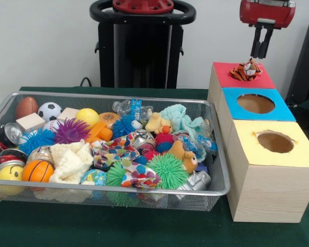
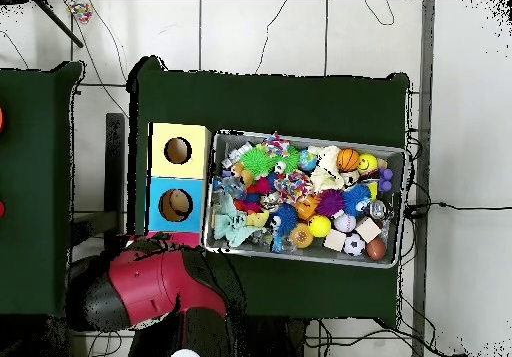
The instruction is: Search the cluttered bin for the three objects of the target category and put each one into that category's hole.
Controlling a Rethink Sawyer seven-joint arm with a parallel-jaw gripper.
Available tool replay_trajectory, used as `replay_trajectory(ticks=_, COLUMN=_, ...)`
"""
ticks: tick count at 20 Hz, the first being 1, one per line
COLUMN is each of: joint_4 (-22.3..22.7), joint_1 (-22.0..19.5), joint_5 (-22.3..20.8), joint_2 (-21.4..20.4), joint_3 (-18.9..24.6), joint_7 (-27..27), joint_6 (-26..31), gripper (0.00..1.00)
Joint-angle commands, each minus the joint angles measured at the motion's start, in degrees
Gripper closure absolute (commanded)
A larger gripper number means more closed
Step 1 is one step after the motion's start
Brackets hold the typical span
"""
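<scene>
The orange black-striped tiger (image 1: pixel 246 70) sits on the red top of the far wooden box (image 1: pixel 265 81), covering its hole. My gripper (image 1: pixel 261 56) hangs just above the tiger, shut and empty, not touching it. The silver wire-mesh bin (image 1: pixel 118 191) lies to the left, full of toys. In it the yellow duck (image 1: pixel 158 123) lies near the back right, and the brown teddy bear (image 1: pixel 184 156) lies toward the front right. In the overhead view my red arm (image 2: pixel 150 283) covers the gripper and most of the red box, and the bin (image 2: pixel 305 256) lies beside the boxes.
The blue-topped box (image 1: pixel 257 104) and the yellow-topped box (image 1: pixel 275 142) stand in a row in front of the red one, each with an open hole. The bin holds spiky pom balls, a basketball (image 1: pixel 37 171), a soccer ball, cans, blocks and cloth.
</scene>
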Motion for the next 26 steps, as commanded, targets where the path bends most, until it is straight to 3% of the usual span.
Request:
replay_trajectory(ticks=1, joint_4=3.5, joint_1=-0.7, joint_5=-1.4, joint_2=1.9, joint_3=3.2, joint_7=1.6, joint_6=0.8, gripper=1.00)
replay_trajectory(ticks=13, joint_4=5.6, joint_1=-1.0, joint_5=-2.2, joint_2=4.3, joint_3=2.1, joint_7=3.4, joint_6=-3.8, gripper=1.00)
replay_trajectory(ticks=20, joint_4=12.5, joint_1=-1.7, joint_5=-3.6, joint_2=4.6, joint_3=2.7, joint_7=3.5, joint_6=-11.1, gripper=1.00)
replay_trajectory(ticks=26, joint_4=14.4, joint_1=3.1, joint_5=-4.9, joint_2=4.5, joint_3=-2.1, joint_7=5.9, joint_6=-12.9, gripper=1.00)
